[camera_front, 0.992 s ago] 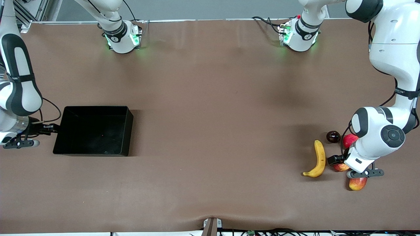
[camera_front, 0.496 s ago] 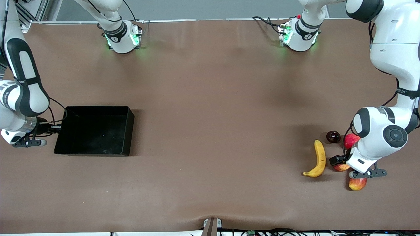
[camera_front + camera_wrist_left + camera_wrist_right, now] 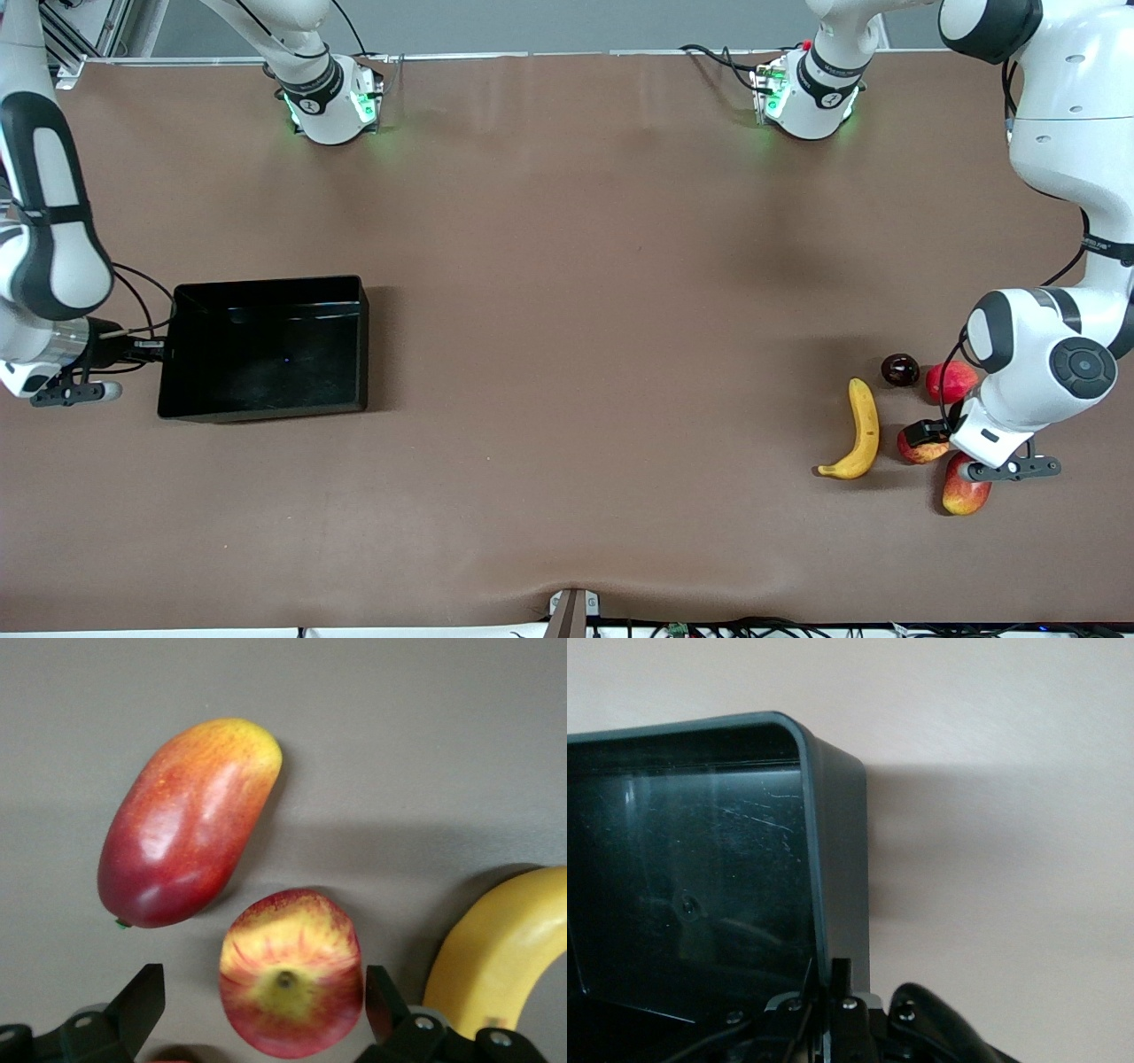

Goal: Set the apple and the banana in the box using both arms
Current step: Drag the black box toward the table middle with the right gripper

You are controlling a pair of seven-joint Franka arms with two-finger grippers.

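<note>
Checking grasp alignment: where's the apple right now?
The apple sits on the table at the left arm's end, between the banana and the mango-like fruit; the left gripper has its open fingers either side of it.

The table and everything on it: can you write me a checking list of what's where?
Surface: brown table, bare in the middle.
Job's things: box at the right arm's end, tilted, empty; banana and apple at the left arm's end.
Clutter: mango, red fruit, dark fruit near the apple.
Grippers: left gripper jaws open around the apple; right gripper shut on the box wall.
Cables: black cables along both arms.
Surroundings: two other white robot arms at the table's far edge, metal frame at the top left, cables along the near edge.
</note>
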